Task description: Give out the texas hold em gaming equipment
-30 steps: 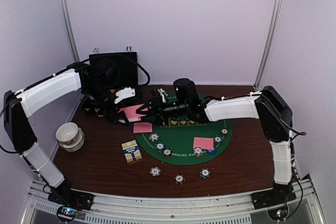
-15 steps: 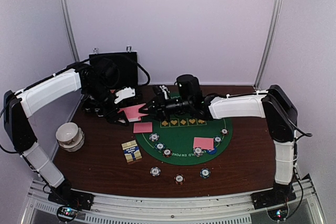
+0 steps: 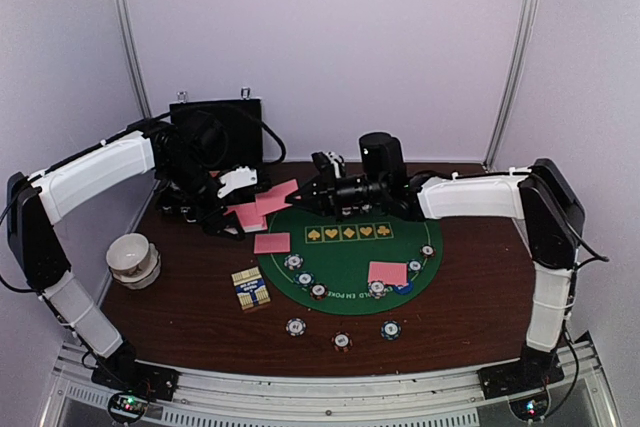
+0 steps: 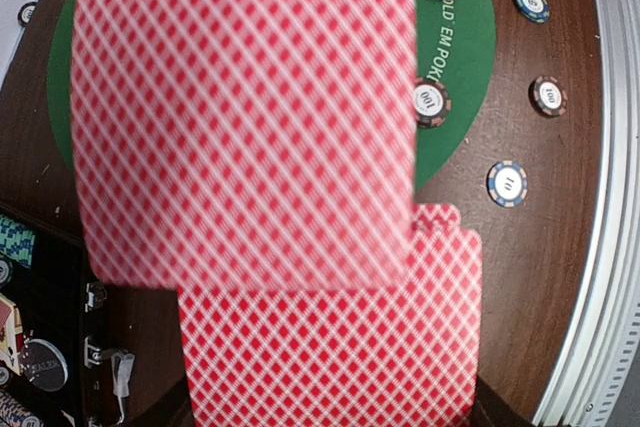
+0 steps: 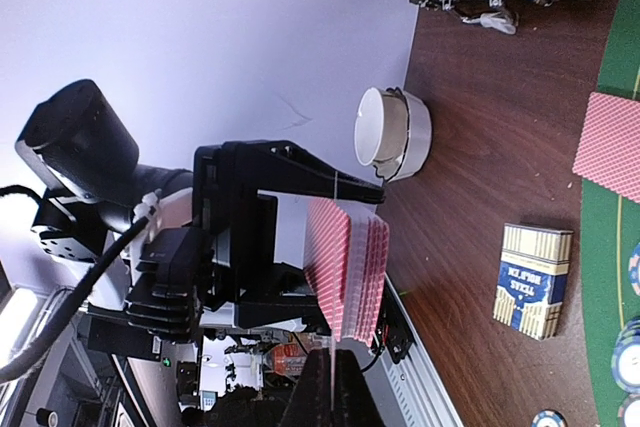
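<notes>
While the left gripper [image 3: 238,215] clamps the deck [image 5: 350,267] at the mat's [image 3: 345,257] ten o'clock, the right gripper [image 3: 308,195] pinches one card [image 3: 280,195] off it. Two dealt cards [image 3: 272,243] lie on the mat and the chips [image 3: 296,326] are set out. More dealing probably remains.

Black case [image 3: 245,127] back left, white bowl [image 3: 130,253] near left edge, green mat [image 3: 350,259] on brown table [image 3: 470,297]

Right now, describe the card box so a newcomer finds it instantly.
Start at the green oval mat on the brown table. Just off its near-left edge, on bare wood between mat and white bowl, lies the card box. It is the only blue-and-cream striped rectangle; the pink card beyond it is flat and plain, the chips round.
</notes>
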`<action>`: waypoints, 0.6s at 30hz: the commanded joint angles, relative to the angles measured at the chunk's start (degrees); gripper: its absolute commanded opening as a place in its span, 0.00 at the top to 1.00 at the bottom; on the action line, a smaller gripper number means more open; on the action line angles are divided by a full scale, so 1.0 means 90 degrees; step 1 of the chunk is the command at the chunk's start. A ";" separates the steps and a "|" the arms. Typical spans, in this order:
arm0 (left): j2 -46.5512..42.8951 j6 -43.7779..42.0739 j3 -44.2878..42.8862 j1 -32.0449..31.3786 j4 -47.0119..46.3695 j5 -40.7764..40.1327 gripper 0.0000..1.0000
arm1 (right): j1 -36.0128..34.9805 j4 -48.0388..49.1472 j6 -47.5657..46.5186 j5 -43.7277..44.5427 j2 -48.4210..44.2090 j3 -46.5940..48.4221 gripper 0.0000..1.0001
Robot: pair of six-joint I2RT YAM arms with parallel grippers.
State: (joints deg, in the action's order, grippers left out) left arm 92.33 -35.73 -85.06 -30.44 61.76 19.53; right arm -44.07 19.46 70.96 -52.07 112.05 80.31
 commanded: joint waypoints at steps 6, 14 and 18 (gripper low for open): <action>-0.0194 -0.0117 0.0025 0.0032 -0.0118 -0.0128 1.00 | 0.0602 -0.0327 -0.0355 -0.0013 -0.0258 -0.0215 1.00; -0.0259 -0.0116 0.0027 0.0042 -0.0119 -0.0058 1.00 | 0.0535 -0.1200 -0.0916 0.0225 0.0756 0.0647 1.00; -0.0286 -0.0114 0.0027 0.0042 -0.0105 -0.0043 1.00 | 0.0334 -0.1816 -0.1275 0.0437 0.1503 0.1479 1.00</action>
State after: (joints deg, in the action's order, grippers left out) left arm 92.23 -36.12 -84.86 -30.41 61.76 18.15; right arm -39.22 9.56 63.79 -50.68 120.33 87.81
